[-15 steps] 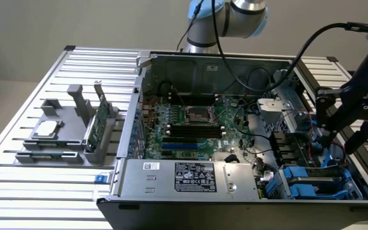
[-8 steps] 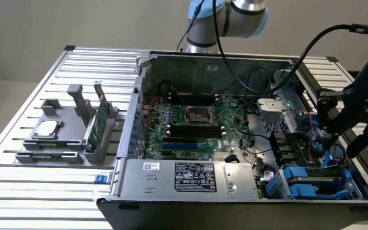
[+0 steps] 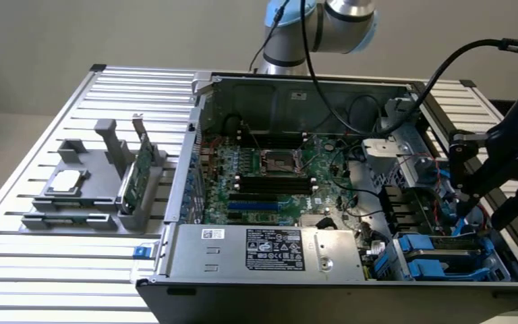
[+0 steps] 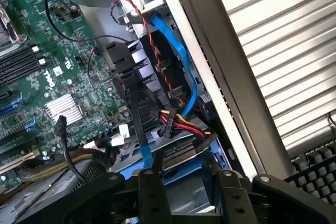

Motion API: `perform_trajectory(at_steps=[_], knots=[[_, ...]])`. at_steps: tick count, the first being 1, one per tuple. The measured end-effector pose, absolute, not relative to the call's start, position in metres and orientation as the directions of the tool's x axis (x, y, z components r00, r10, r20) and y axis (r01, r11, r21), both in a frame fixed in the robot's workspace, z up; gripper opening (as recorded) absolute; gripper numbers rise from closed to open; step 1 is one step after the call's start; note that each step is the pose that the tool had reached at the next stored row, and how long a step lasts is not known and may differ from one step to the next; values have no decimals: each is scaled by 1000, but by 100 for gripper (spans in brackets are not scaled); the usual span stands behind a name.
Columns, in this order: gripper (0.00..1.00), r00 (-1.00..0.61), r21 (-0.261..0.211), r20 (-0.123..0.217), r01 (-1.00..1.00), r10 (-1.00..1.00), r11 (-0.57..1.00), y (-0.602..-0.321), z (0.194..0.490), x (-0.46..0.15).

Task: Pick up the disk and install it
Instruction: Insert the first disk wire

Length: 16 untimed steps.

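The disk [image 3: 441, 251] lies flat in the drive bay at the front corner of the open computer case, on the exterior view's right, with its blue plastic carrier showing around it. My black gripper [image 3: 491, 209] hangs a little above that bay, over the case's side wall. Its jaws stand part open with nothing gripped. In the wrist view the two black fingers [image 4: 152, 190] frame the blue carrier and grey metal of the disk [image 4: 185, 177], which sits beyond them. Blue, red and yellow cables run just past the disk.
The case [image 3: 268, 283] holds a green motherboard [image 3: 268, 175] and a silver power supply [image 3: 268, 250]. A grey fixture [image 3: 79, 196] on the slatted table carries a small silver chip [image 3: 65, 181] and an upright green card [image 3: 137, 177]. A keyboard [image 4: 315, 174] lies outside the case wall.
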<state>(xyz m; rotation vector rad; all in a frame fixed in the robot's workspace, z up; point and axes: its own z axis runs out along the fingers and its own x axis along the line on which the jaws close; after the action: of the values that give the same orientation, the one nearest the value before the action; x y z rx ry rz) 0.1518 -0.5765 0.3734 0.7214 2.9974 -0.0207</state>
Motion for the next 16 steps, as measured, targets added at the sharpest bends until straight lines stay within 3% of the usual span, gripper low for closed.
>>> perform_trajectory(at_steps=[5, 11, 16], knots=[[40, -877, 1, -60, 477, 476, 879, -579, 372, 152], [15, -864, 1, -60, 500, 499, 866, -581, 368, 154], [15, -847, 2, -59, 530, 529, 848, -581, 366, 155]])
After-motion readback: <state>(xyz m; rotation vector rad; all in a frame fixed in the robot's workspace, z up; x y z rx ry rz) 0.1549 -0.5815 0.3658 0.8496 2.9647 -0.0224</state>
